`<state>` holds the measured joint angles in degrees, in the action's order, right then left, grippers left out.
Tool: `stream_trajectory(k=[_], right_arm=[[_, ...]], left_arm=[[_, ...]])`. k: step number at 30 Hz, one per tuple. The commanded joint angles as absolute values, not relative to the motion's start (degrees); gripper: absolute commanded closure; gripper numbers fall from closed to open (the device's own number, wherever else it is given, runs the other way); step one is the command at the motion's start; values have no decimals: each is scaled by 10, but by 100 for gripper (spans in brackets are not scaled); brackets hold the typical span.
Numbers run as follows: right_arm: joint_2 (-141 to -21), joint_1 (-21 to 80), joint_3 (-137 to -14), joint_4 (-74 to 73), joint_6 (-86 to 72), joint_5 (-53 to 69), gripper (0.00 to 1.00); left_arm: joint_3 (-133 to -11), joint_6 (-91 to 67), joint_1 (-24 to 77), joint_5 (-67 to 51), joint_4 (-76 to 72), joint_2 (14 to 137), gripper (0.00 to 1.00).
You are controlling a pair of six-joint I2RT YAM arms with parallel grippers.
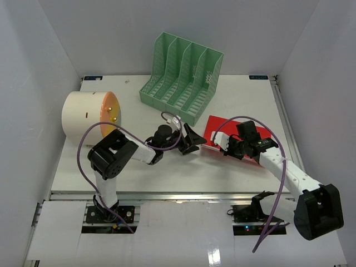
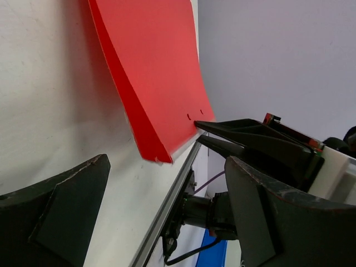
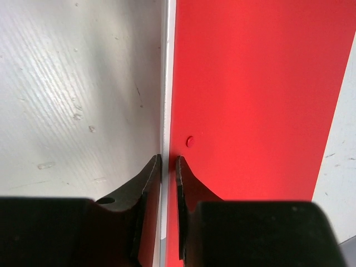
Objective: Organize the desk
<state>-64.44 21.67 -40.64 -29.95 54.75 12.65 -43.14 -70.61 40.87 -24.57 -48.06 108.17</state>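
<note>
Desk [image 1: 245, 100], top view: a white tabletop fills the middle, with the arm bases at its near rail and white walls all round.
Back of the desk: a green file rack [image 1: 181, 78] sits at centre rear, and a white cylinder [image 1: 86, 114] with an orange inside is off to the left.
Red folder [image 1: 225, 132]: it's held up off the desk by its near edge, right of centre, just in front of the rack.
Left gripper [image 1: 194, 142]: it reaches low across the middle and points at the folder's left edge, near it.
Right gripper [image 1: 221, 146]: it's at the folder's near edge.
Left wrist view, desk [image 2: 44, 111]: the white surface runs up the left, and the silver rail [image 2: 167, 206] slants beside it.
Left wrist view, folder [image 2: 156, 72]: it's bowed, with its near corner lifted off the desk.
Left wrist view, left gripper [image 2: 167, 161]: jaws are spread wide with nothing between them.
Left wrist view, right gripper [image 2: 197, 129]: its tips are pinched on the folder's edge.
Right wrist view, desk [image 3: 83, 83]: bare white on the left half.
Right wrist view, folder [image 3: 250, 83]: the red face fills the right half, with a small round mark by the fingertips.
Right wrist view, right gripper [image 3: 167, 161]: it's clamped on the folder's edge, one finger on each side, with a thin white strip between the tips.
</note>
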Motion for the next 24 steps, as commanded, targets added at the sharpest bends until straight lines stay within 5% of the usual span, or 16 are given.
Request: stream_trajectory(k=[1, 12, 14, 17, 23, 24], right_arm=[[-621, 236, -406, -318, 532, 165, 92], [-605, 271, -400, -315, 511, 177, 87], [-608, 272, -403, -322, 515, 185, 76], [-609, 275, -404, -346, 539, 193, 57], [-550, 274, -427, -373, 568, 201, 4], [-539, 274, -439, -376, 569, 202, 6]], left_arm=[[-471, -715, 425, -240, -484, 1096, 7], [-519, -726, 435, -273, -466, 1125, 53], [-517, -722, 436, -280, -459, 1122, 78], [-521, -694, 437, -297, -428, 1110, 96], [-502, -605, 440, -292, -349, 1057, 100], [-501, -578, 440, -295, -326, 1047, 100]])
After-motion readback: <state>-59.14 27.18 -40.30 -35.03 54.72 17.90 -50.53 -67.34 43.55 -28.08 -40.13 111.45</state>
